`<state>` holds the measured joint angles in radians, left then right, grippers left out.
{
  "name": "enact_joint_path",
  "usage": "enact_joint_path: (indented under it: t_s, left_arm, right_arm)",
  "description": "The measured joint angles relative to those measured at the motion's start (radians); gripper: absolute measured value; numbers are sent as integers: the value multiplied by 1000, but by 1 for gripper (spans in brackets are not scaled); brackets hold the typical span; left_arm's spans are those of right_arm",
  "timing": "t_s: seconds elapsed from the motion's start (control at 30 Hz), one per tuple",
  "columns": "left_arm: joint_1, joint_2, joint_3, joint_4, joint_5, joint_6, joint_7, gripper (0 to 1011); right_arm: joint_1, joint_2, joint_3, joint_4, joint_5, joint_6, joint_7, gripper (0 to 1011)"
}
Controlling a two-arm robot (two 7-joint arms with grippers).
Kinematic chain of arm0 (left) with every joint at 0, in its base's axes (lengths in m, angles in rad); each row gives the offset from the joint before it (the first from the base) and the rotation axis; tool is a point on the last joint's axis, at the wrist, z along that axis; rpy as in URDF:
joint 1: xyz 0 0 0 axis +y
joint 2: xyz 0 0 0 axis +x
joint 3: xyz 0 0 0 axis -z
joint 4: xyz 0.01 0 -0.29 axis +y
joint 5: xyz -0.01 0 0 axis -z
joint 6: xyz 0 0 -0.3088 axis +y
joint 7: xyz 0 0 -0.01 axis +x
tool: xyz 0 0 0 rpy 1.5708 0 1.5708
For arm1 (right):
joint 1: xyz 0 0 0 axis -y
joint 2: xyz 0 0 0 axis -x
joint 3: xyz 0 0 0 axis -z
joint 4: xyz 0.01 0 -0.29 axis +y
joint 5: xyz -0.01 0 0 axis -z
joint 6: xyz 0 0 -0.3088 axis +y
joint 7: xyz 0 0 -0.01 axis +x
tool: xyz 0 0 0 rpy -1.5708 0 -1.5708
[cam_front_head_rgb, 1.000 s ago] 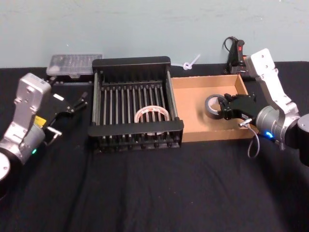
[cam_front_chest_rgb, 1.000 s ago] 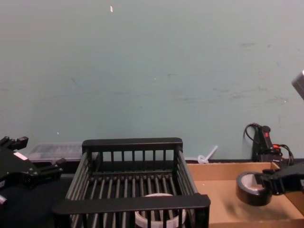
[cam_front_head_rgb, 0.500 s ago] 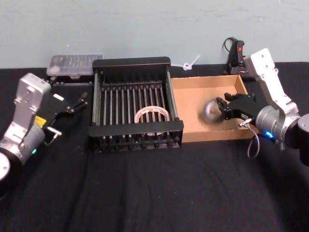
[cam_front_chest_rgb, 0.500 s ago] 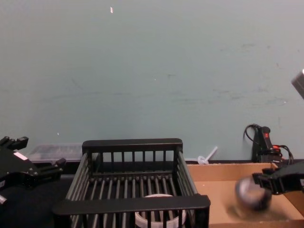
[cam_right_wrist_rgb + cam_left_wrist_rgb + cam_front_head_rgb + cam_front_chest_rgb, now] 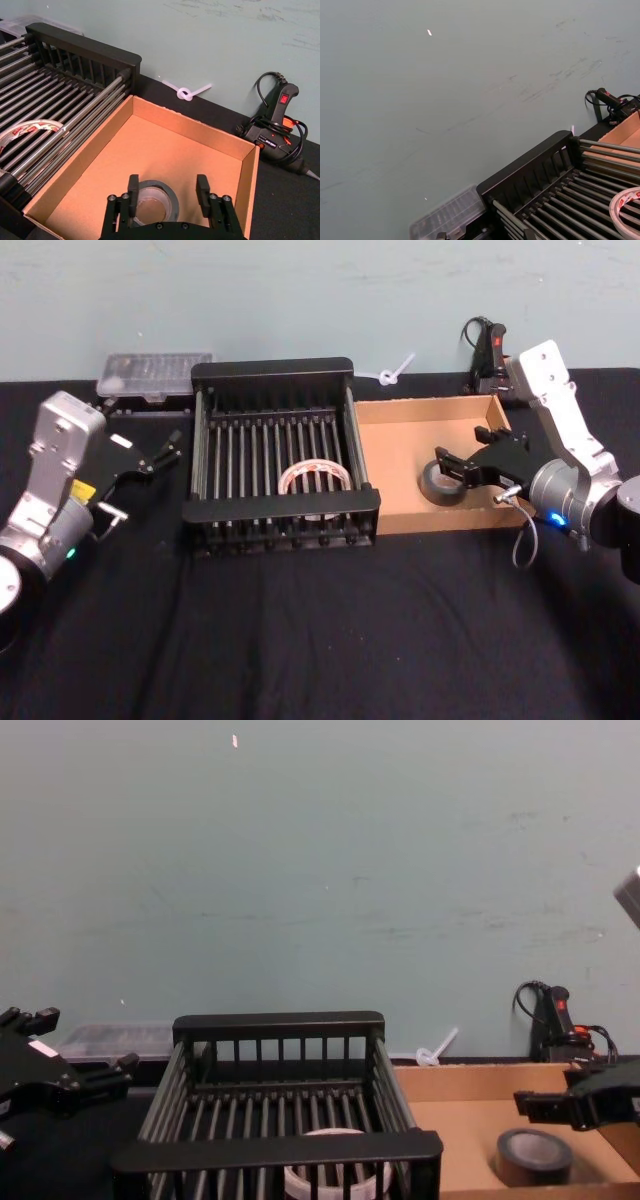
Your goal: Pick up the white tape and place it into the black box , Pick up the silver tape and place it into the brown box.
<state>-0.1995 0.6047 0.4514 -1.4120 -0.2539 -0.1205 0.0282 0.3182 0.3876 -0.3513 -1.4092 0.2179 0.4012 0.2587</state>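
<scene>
The silver tape [image 5: 440,483] lies flat on the floor of the brown box [image 5: 398,445], also seen in the right wrist view [image 5: 154,202] and the chest view [image 5: 534,1156]. My right gripper [image 5: 462,450] hangs just above it, open, its fingers [image 5: 133,186] apart and touching nothing. The white tape [image 5: 315,476] rests on the bars inside the black box [image 5: 272,368], near its front wall. My left gripper [image 5: 163,451] stays parked left of the black box, open and empty.
A clear plastic case [image 5: 155,372] sits behind the left gripper. A black power tool with a red switch [image 5: 490,355] and a white zip tie [image 5: 393,370] lie behind the brown box. Bare black cloth covers the table's front.
My right gripper opened and the silver tape dropped from its fingers onto the brown box floor. The left arm has not moved.
</scene>
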Motion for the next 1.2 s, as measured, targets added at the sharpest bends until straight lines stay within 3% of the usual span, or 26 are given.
enact_joint_path:
  t_s: [0.37, 0.83, 0.97, 1.2]
  left_arm:
    - [0, 0, 0, 0, 0, 0, 0, 1001]
    - [0, 0, 0, 0, 0, 0, 0, 1001]
    - [0, 0, 0, 0, 0, 0, 0, 1001]
    - [0, 0, 0, 0, 0, 0, 0, 1001]
  right_arm:
    - [0, 0, 0, -1, 1, 0, 0, 1000]
    - [-11, -11, 17, -4, -10, -15, -15, 1002]
    - [-32, -19, 34, -23, -33, -63, -46, 1002]
    - [-91, -24, 38, -55, -158, -245, -174, 1003]
